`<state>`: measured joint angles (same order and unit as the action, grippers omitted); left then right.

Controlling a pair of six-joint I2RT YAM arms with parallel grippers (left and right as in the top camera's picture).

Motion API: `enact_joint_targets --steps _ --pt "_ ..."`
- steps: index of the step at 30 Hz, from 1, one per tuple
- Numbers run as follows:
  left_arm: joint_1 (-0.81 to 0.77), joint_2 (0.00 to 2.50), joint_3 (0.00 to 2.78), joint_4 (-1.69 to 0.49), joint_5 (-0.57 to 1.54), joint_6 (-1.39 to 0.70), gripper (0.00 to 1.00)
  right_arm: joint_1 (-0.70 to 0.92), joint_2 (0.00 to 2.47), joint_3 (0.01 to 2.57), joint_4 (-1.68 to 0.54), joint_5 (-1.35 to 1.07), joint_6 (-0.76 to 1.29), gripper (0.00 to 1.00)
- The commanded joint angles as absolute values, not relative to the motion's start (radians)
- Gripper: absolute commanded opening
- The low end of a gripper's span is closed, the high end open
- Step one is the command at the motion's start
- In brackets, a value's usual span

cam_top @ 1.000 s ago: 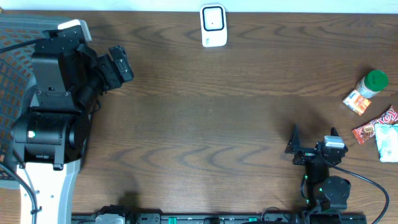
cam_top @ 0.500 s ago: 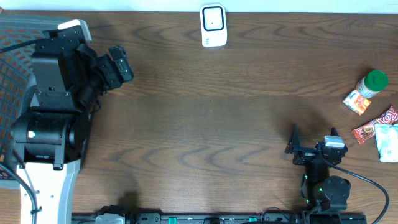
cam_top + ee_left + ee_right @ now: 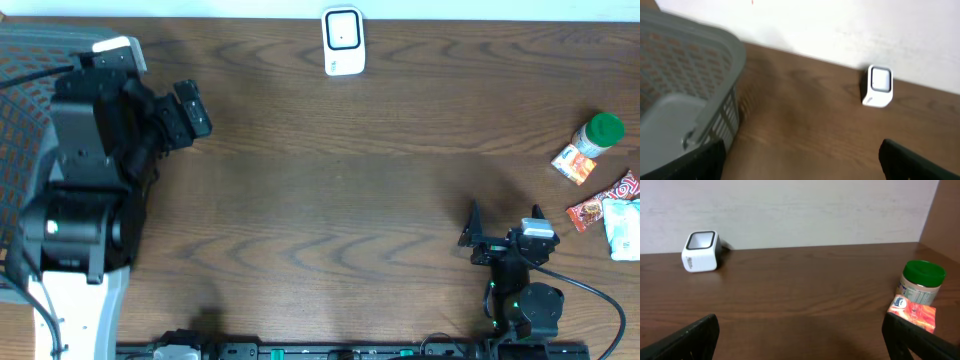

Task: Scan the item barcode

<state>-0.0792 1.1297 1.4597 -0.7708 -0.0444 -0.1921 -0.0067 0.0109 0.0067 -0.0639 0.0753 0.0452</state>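
Seen from above, on a dark brown wooden table: left black two-finger pincer spread wide and empty, a grey mesh plastic basket just to its left, a small white box-shaped barcode scanner well ahead to its right. Likewise wide apart and gripping nothing, right black two-finger pincer. Off to its right, near but apart: green-lidded jar, small orange-red packet just beside it, red-and-white wrapper and what may be a pale pouch.
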Motion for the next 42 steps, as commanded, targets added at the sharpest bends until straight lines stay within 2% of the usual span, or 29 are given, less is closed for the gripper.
enact_joint_targets --steps 1,7,18,29,35,42 --pt "-0.074 1.042 1.345 -0.698 -0.064 -0.109 0.98 0.002 0.005 0.006 -0.068 0.073 0.059 0.99" --pt "-0.074 0.828 1.04 -0.494 -0.065 -0.033 0.98 0.002 0.005 0.006 -0.068 0.073 0.059 0.99" --pt "-0.06 0.329 0.378 -0.122 -0.053 -0.034 0.98 0.002 0.005 0.006 -0.068 0.073 0.059 0.99" --pt "-0.06 0.135 0.072 0.159 -0.065 -0.034 0.98 0.002 0.005 0.006 -0.068 0.073 0.059 0.99" --pt "-0.054 0.103 0.003 0.17 -0.065 -0.027 0.98 0.002 0.005 0.006 -0.068 0.073 0.059 0.99" --pt "-0.022 0.065 0.004 0.062 -0.07 0.008 0.98 0.002 0.005 0.006 -0.068 0.073 0.059 0.99"
